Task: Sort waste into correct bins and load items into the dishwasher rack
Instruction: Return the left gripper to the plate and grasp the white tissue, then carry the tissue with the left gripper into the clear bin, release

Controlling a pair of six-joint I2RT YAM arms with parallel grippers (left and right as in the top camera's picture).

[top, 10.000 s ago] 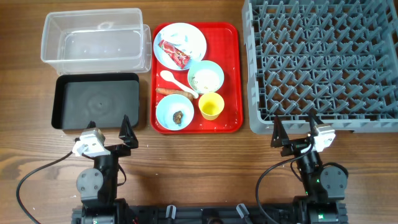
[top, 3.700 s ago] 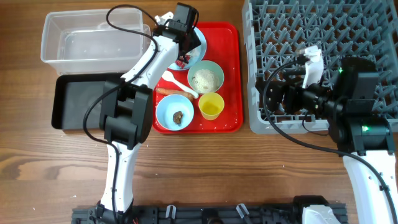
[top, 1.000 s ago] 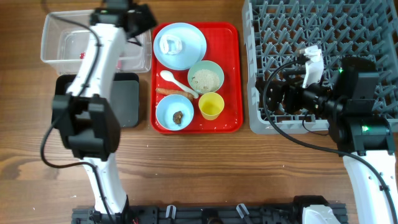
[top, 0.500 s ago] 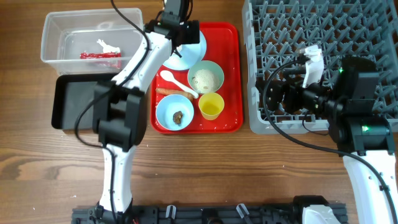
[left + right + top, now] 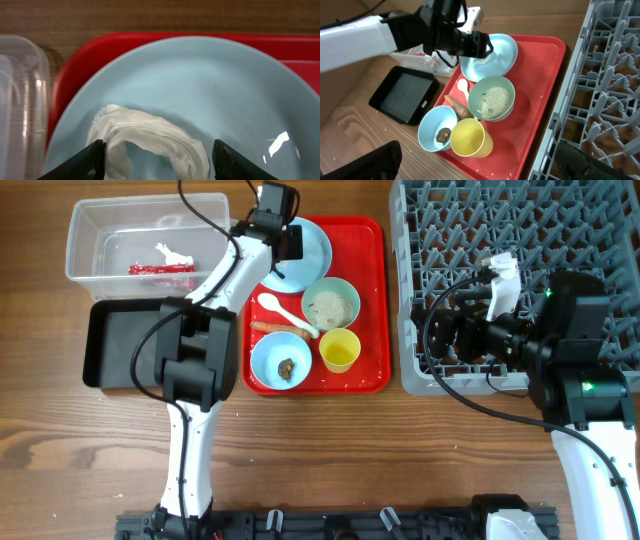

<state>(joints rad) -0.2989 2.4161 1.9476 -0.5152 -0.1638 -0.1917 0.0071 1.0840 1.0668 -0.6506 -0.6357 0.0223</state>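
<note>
My left gripper (image 5: 283, 242) is open and low over the pale blue plate (image 5: 310, 248) on the red tray. In the left wrist view its fingers (image 5: 160, 162) stand either side of a crumpled white scrap (image 5: 150, 147) lying on the plate (image 5: 225, 100). The red snack wrapper (image 5: 150, 268) and a white scrap (image 5: 172, 252) lie in the clear tub (image 5: 95, 230). My right gripper (image 5: 440, 335) is open and empty, held over the front left edge of the grey rack (image 5: 520, 270). In the right wrist view the yellow cup (image 5: 470, 137) is well beyond its fingers.
On the red tray (image 5: 372, 300) are the mint bowl with rice (image 5: 331, 304), white spoon (image 5: 280, 307), orange carrot piece (image 5: 280, 327), blue bowl with a brown lump (image 5: 281, 360) and yellow cup (image 5: 339, 350). The black tray (image 5: 155, 340) sits below the tub.
One second ago my left gripper was over the clear tub; it has come back to the plate and lowered around the white scrap. The red wrapper now lies in the tub. The right arm is still.
</note>
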